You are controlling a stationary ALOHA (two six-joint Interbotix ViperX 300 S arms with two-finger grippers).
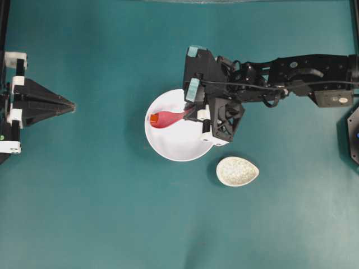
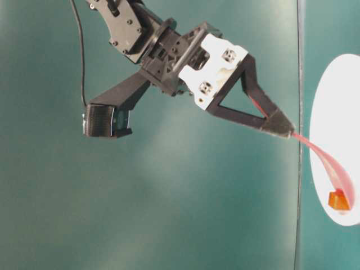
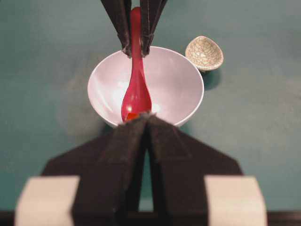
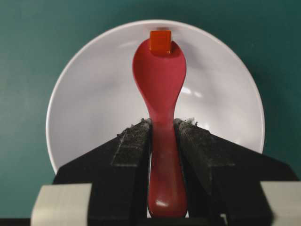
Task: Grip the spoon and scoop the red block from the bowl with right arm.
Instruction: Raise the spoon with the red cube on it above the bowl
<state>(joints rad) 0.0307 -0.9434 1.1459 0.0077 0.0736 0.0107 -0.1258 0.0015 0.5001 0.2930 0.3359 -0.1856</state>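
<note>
at the far left of the overhead view the left hand [image 1: 72, 105] lies partly cut off by the frame edge, its fingers pressed together with nothing between them. on the teal table [image 1: 101, 213] near the middle sits the bowl [image 1: 174, 147], and inside it the red block [image 1: 154, 119] rests at the tip of the spoon [image 1: 168, 118], against the bowl's left inner wall. whether the block is on the scoop or only touching its rim is hard to tell (the right wrist view shows it just at the tip). the right hand [image 1: 196, 112] clamps the spoon's handle, which hides under the black fingers. right of the bowl and apart from it lies a speckled egg-shaped dish [image 1: 237, 171]. the right arm [image 1: 303, 75] runs off the right edge.
</note>
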